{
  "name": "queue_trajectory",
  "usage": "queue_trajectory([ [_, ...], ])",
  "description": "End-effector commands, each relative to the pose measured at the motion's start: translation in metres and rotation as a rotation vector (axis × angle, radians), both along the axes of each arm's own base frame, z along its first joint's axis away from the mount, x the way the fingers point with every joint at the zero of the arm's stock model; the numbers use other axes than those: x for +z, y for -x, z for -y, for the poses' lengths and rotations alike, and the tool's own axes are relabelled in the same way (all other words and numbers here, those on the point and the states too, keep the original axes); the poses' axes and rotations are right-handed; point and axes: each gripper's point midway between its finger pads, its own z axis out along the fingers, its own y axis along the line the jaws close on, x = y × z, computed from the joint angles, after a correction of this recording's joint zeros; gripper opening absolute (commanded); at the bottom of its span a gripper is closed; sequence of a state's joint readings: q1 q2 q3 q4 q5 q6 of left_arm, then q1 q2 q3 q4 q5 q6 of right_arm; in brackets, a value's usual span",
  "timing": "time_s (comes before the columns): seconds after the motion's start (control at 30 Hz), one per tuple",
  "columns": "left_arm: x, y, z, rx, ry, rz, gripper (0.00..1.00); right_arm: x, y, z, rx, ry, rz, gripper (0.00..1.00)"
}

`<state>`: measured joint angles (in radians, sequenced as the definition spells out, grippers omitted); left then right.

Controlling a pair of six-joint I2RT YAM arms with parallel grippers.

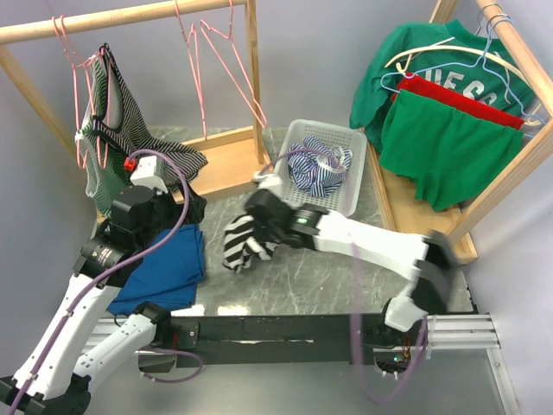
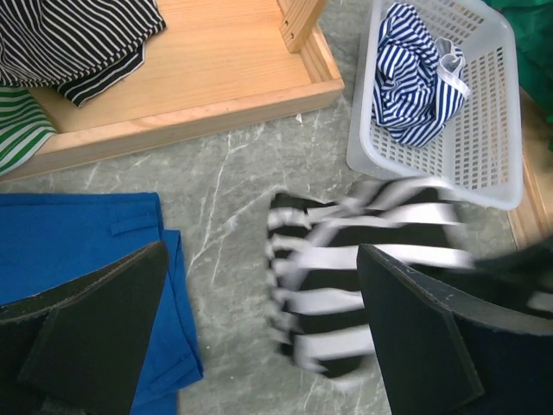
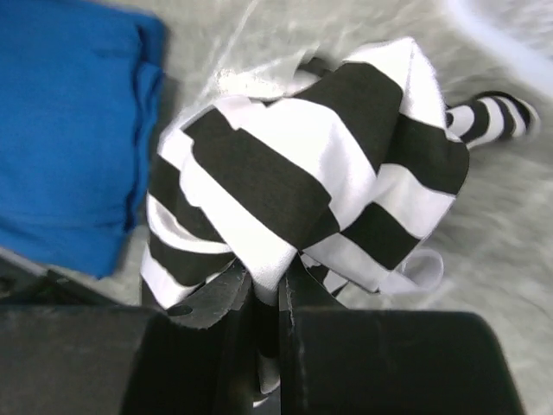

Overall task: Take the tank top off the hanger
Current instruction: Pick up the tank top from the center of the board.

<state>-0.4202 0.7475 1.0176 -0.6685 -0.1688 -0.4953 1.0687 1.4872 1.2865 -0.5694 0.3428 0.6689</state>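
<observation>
Bare worktop (image 1: 302, 281) lies open around me toward its near edge. The blue cloth (image 1: 168, 268) fills the left side, and the white basket (image 1: 356, 186) sits toward the far edge. My right gripper (image 3: 268, 290) is pinched almost closed on a fold of the striped tank top (image 3: 294, 173) at mid-worktop, between cloth and basket. My left gripper (image 2: 259, 337) gapes wide, holding nothing, near the cloth's right edge. The top hangs bunched and blurred, so I cannot tell its long axis.
</observation>
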Motion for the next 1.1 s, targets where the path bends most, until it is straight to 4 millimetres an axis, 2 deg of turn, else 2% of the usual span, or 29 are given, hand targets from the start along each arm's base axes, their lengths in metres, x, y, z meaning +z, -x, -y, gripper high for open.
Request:
queue_trajectory([
  [0.0, 0.014, -0.001, 0.006, -0.015, 0.049, 0.046, 0.96, -0.057, -0.012, -0.031, 0.061, 0.141, -0.081, 0.1],
  [0.13, 0.014, 0.001, 0.004, -0.01, 0.05, 0.045, 0.96, -0.077, -0.021, -0.046, 0.053, 0.117, -0.112, 0.14],
  [0.2, 0.015, 0.003, 0.002, -0.004, 0.05, 0.05, 0.96, -0.076, -0.03, -0.047, 0.026, 0.076, -0.099, 0.25],
  [0.23, 0.014, 0.003, 0.001, -0.002, 0.049, 0.05, 0.96, -0.083, -0.03, -0.043, 0.022, 0.075, -0.107, 0.29],
  [0.3, 0.014, 0.004, 0.001, 0.0, 0.049, 0.052, 0.96, -0.079, -0.034, -0.047, 0.027, 0.007, -0.112, 0.59],
  [0.33, 0.013, 0.004, 0.0, 0.0, 0.048, 0.051, 0.96, -0.081, -0.034, -0.047, 0.029, -0.003, -0.122, 0.83],
  [0.4, 0.011, 0.004, 0.0, 0.003, 0.045, 0.046, 0.96, -0.075, -0.034, -0.052, 0.046, -0.043, -0.115, 0.99],
  [0.5, 0.011, 0.004, 0.0, 0.005, 0.044, 0.046, 0.96, -0.079, -0.035, -0.054, 0.043, -0.028, -0.129, 1.0],
  [0.53, 0.01, 0.004, 0.0, 0.005, 0.045, 0.046, 0.96, -0.073, -0.04, -0.059, 0.035, -0.035, -0.124, 1.0],
  [0.57, 0.011, 0.004, 0.0, 0.004, 0.047, 0.047, 0.96, -0.087, -0.04, -0.057, 0.024, 0.006, -0.153, 1.0],
  [0.6, 0.012, 0.004, 0.0, 0.002, 0.048, 0.049, 0.96, -0.09, -0.045, -0.056, -0.005, 0.031, -0.145, 1.0],
  [0.63, 0.012, 0.004, 0.0, 0.002, 0.048, 0.049, 0.96, -0.086, -0.05, -0.061, -0.022, 0.022, -0.143, 1.0],
  [0.67, 0.013, 0.004, 0.0, 0.002, 0.048, 0.049, 0.96, -0.101, -0.05, -0.058, -0.033, 0.064, -0.168, 1.0],
  [0.73, 0.013, 0.004, 0.0, 0.005, 0.047, 0.048, 0.96, -0.102, -0.057, -0.058, -0.081, 0.082, -0.157, 1.0],
  [0.83, 0.015, 0.006, -0.003, 0.016, 0.047, 0.054, 0.96, -0.121, -0.06, -0.053, -0.114, 0.127, -0.172, 1.0],
  [0.87, 0.015, 0.006, -0.005, 0.023, 0.044, 0.055, 0.96, -0.133, -0.057, -0.049, -0.122, 0.158, -0.191, 1.0],
  [1.07, 0.018, 0.008, -0.008, 0.036, 0.043, 0.061, 0.96, -0.169, -0.043, -0.033, -0.135, 0.207, -0.244, 1.0],
])
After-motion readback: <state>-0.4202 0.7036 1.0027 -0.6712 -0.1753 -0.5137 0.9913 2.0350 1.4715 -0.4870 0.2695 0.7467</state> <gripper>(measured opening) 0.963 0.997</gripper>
